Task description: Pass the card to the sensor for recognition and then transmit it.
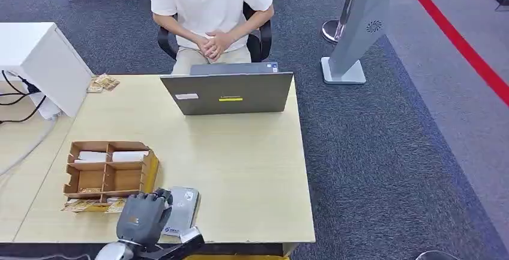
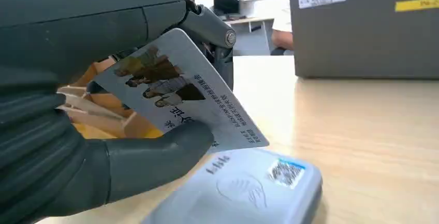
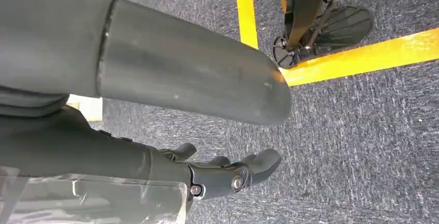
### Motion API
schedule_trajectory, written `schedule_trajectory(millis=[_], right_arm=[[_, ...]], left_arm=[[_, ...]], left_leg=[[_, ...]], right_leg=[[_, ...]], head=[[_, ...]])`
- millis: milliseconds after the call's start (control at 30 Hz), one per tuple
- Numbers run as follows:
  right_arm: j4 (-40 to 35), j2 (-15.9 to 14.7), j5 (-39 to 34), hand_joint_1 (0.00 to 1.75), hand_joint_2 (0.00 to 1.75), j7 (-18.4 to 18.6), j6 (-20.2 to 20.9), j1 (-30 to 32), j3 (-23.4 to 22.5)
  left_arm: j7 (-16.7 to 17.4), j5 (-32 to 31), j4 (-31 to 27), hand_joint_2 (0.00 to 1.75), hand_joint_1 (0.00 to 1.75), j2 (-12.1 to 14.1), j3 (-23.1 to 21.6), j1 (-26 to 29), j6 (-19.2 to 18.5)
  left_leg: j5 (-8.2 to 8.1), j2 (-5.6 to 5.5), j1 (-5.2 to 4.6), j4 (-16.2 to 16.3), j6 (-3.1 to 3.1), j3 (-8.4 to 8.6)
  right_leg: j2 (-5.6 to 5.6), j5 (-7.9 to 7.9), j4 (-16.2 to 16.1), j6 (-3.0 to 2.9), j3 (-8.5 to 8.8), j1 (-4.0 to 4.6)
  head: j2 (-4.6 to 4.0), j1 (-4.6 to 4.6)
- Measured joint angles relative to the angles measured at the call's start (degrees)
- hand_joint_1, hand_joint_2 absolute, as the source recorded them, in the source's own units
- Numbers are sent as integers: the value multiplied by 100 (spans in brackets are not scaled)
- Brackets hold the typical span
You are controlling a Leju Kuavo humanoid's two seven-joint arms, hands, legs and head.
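Grey thumb and fingers of my left hand (image 2: 103, 146) pinch the card (image 2: 181, 97) just over the sensor (image 2: 243, 190) for reading; my right hand (image 3: 217, 175) hangs, seemingly empty, fingers loosely apart.

Bare tabletop (image 1: 240, 170) lies wide between the sensor (image 1: 182, 211) and the laptop (image 1: 228, 93). On the sensor's other side, the cardboard organizer (image 1: 108, 176) stands close by.

Bright, even indoor light with soft shadows; the left wrist view's background is blurred and washed out.
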Motion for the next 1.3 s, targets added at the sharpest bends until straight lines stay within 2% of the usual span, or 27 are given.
schedule_trajectory(millis=[367, 667, 833, 967, 1300], right_arm=[[0, 0, 31, 0, 0, -9, 0, -2, -2], [0, 2, 83, 0, 0, -9, 0, -1, -2], [0, 0, 114, 0, 0, 11, 0, -1, -2], [0, 0, 147, 0, 0, 11, 0, 1, -2], [0, 0, 256, 0, 0, 46, 0, 4, 0]], left_arm=[[-28, 53, 170, 175, 175, -20, -341, 30, -81], [13, 57, 219, 175, 175, -29, -361, 19, -50], [85, 20, 171, 175, 175, -7, -346, -76, 93], [114, 13, -22, 175, 175, 6, -94, -149, 417], [87, 55, -293, 175, 175, 164, 829, -405, 802]], left_leg=[[0, 0, 0, 0, 0, 0], [0, 0, 0, 0, 0, 0], [0, -1, 0, 0, 0, 0], [0, -1, 0, 0, 0, 0], [1, -1, 1, -1, 0, 0]], right_leg=[[0, 0, 0, 0, 0, 0], [0, 0, 0, 0, 0, 0], [-1, 0, 0, 0, 1, 0], [-1, 0, 0, 0, 2, 0], [-4, 0, 0, 0, 2, 1]], head=[[0, -2], [0, -2], [0, -2], [0, 0], [0, 2]])
